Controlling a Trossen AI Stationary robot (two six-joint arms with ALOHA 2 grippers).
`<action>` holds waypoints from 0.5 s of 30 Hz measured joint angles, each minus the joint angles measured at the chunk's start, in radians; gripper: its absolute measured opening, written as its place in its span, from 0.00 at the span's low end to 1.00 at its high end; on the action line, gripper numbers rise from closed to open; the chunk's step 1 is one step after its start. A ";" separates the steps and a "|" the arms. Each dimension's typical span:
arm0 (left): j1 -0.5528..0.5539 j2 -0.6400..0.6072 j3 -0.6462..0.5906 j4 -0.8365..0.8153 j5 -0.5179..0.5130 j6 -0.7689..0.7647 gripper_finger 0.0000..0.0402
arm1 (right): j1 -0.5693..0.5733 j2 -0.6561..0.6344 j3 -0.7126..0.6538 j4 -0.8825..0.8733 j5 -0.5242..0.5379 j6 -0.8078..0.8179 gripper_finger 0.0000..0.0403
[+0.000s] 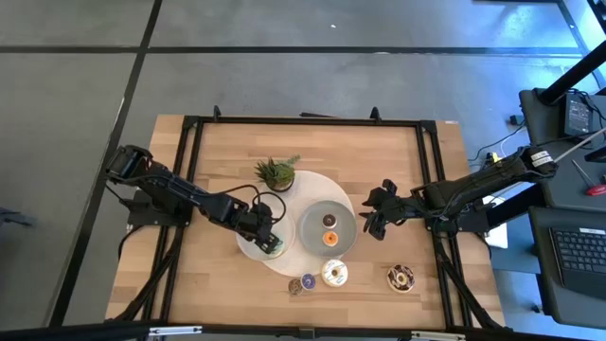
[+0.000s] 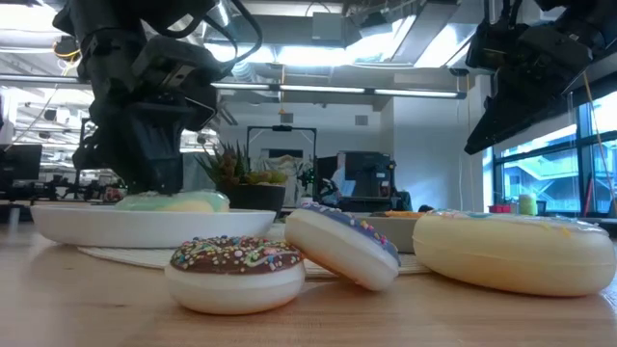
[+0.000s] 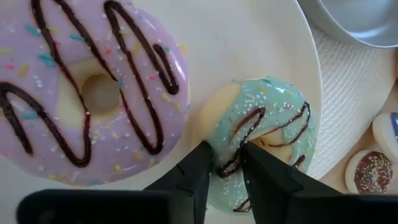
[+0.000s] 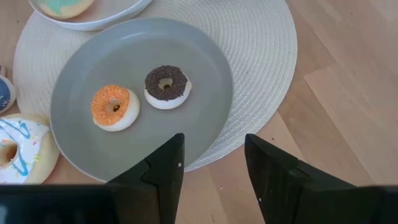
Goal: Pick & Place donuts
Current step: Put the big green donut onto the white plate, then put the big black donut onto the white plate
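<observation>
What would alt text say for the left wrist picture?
The left gripper pinches a green-iced toy donut with chocolate drizzle on a round white plate, beside a pink-iced toy donut.

Beyond my wooden counter (image 1: 208,275) lies grey floor (image 1: 284,80); ceiling strip lights (image 2: 333,92) glow overhead, and a window (image 2: 549,164) brightens one side.

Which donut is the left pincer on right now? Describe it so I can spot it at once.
Find the round woven mat mid-table; a white plate sits on its left edge. It holds two donuts; the left pincer pinches the green donut, mint-iced with chocolate squiggles, smaller than the pink donut beside it.
</observation>
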 joint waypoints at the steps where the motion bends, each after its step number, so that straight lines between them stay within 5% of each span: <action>1: 0.002 -0.002 0.000 0.000 0.000 0.007 0.24 | 0.000 0.000 0.000 0.000 0.000 0.000 0.42; 10: 0.014 -0.117 0.000 -0.085 -0.061 0.027 0.34 | 0.000 0.000 0.000 0.000 0.000 0.000 0.42; 15: 0.008 -0.217 0.000 -0.133 -0.193 0.101 0.36 | 0.000 0.000 0.000 0.031 0.000 -0.003 0.42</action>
